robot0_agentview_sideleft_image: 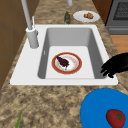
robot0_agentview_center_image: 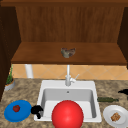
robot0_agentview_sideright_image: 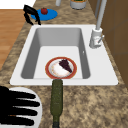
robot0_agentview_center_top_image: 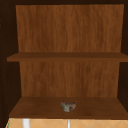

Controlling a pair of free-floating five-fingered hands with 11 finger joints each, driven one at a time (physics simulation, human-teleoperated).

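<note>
My left hand [robot0_agentview_center_image: 37, 110] hovers at the sink's front left corner, between the blue plate [robot0_agentview_center_image: 17, 113] and the white sink [robot0_agentview_center_image: 42, 86]; its fingers [robot0_agentview_sideright_image: 32, 13] droop relaxed and hold nothing. On the blue plate lies a red tomato [robot0_agentview_center_image: 16, 108]. At the picture's right edge my right hand [robot0_agentview_center_image: 123, 91] floats with straight fingers [robot0_agentview_sideright_image: 17, 107] above the white plate [robot0_agentview_sideright_image: 38, 105], beside a dark green bottle [robot0_agentview_sideright_image: 57, 97] lying on the counter. In the basin sits a red-rimmed plate [robot0_agentview_sideleft_image: 66, 63] with a dark piece of food on it. A red round shape [robot0_agentview_center_image: 67, 115] covers the sink's front.
The faucet [robot0_agentview_center_image: 68, 77] rises behind the basin. The white plate [robot0_agentview_center_image: 115, 116] carries brown food. A small grey bowl-like thing [robot0_agentview_center_top_image: 68, 106] rests on the lower wooden shelf [robot0_agentview_center_top_image: 37, 107]. A potted plant [robot0_agentview_center_image: 9, 81] stands at the far left, and a stove [robot0_agentview_sideleft_image: 120, 15] lies beyond the counter.
</note>
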